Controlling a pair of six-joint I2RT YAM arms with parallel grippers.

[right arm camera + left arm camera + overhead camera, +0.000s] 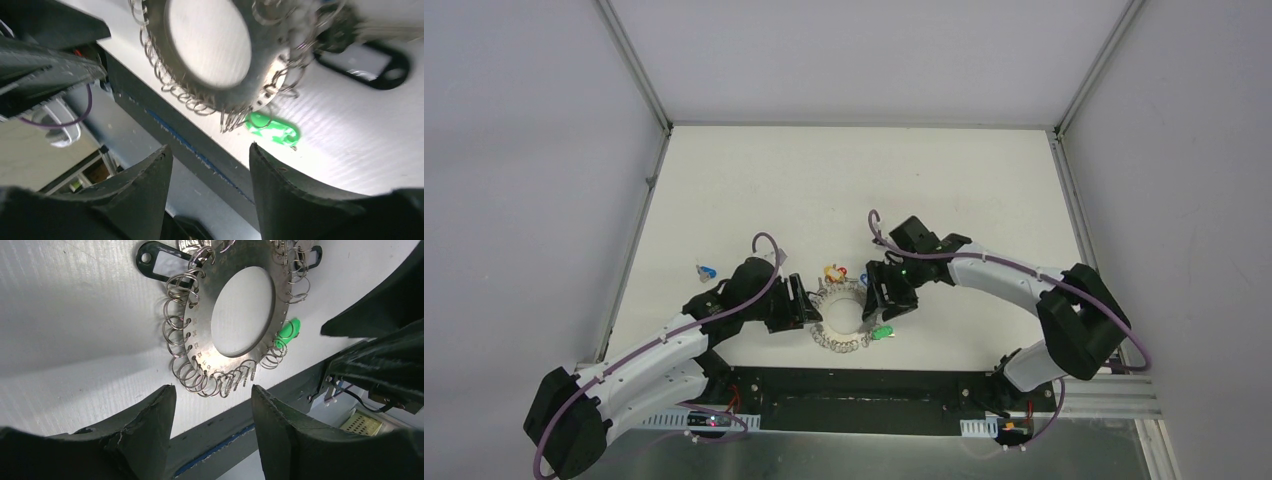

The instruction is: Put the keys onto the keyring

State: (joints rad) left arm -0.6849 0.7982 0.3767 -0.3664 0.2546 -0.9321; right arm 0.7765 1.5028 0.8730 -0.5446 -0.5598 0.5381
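Keyring (826, 337) lies flat on table (854, 190), close to the near edge, btwn the two arms. It's a flat metal disc (200, 335) w/ a big round hole and small wire loops all round the rim.

L end effector (811, 312) (212, 390) sits just left of the ring, low over the table. Its fingers (155, 415) are spread, nothing in the gap, and the ring's looped edge is just ahead of the tips.

R end effector (879, 305) (210, 147) is at the ring's right side. Its fingers (280, 180) are apart too, nothing pinched. Ring is ahead of them, blurred in the R wrist view.

Green key (883, 332) (289, 331) (272, 129) is at the ring's near-right edge, touching the loops; can't tell if it's hooked on.

Black tag (152, 265) is at the ring's far side, partly under the loops.

Red + yellow keys (833, 272) are bunched just beyond the ring's far edge.

Blue key (707, 270) lies alone, well off to the left, beside the L arm.
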